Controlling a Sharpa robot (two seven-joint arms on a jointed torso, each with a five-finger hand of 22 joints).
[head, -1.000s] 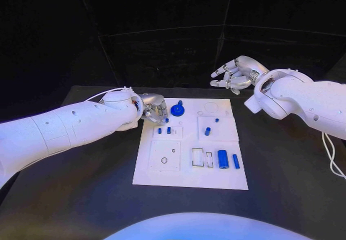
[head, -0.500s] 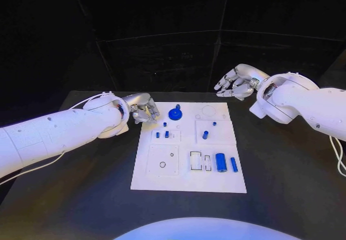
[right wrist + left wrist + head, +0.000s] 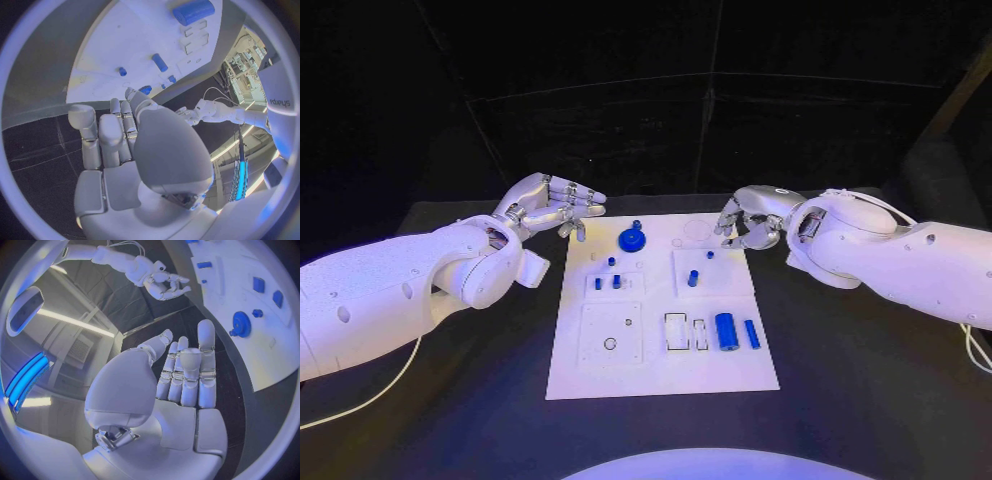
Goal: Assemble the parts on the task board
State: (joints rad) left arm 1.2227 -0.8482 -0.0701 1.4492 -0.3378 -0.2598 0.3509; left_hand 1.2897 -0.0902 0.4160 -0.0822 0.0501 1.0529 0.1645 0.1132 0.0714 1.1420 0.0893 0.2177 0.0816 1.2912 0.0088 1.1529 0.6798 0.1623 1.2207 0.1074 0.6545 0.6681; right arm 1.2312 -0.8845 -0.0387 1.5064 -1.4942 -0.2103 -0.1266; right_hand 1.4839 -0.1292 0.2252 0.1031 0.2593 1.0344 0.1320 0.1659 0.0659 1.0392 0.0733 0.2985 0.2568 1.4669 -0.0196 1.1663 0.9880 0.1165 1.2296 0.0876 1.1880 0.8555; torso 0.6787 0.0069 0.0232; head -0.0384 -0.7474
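Note:
The white task board (image 3: pixel 678 376) lies mid-table. A blue gear (image 3: pixel 633 240) stands at its far end, with short blue pegs (image 3: pixel 607 282) below it and another peg (image 3: pixel 692 279) to the right. A thick blue cylinder (image 3: pixel 726 327) and a slim blue bar (image 3: pixel 751 334) lie near the right edge. My left hand (image 3: pixel 553 210) hovers off the board's far left corner with its fingers close together and nothing in it; its palm (image 3: pixel 181 385) is bare. My right hand (image 3: pixel 750 220) hangs over the far right corner, loosely curled and holding nothing; its palm (image 3: pixel 125 145) is bare too.
Two white square plates (image 3: pixel 617 332) and narrow slots (image 3: pixel 685 333) are set into the board. Black tabletop (image 3: pixel 862 390) surrounds it on all sides. The wrist views show the board (image 3: pixel 275 340) (image 3: pixel 125 45) just beyond each hand's fingertips.
My left hand has pulled away from the gear to the board's left and kept its fingers close together. My right hand has come down from behind the table to the board's far right corner.

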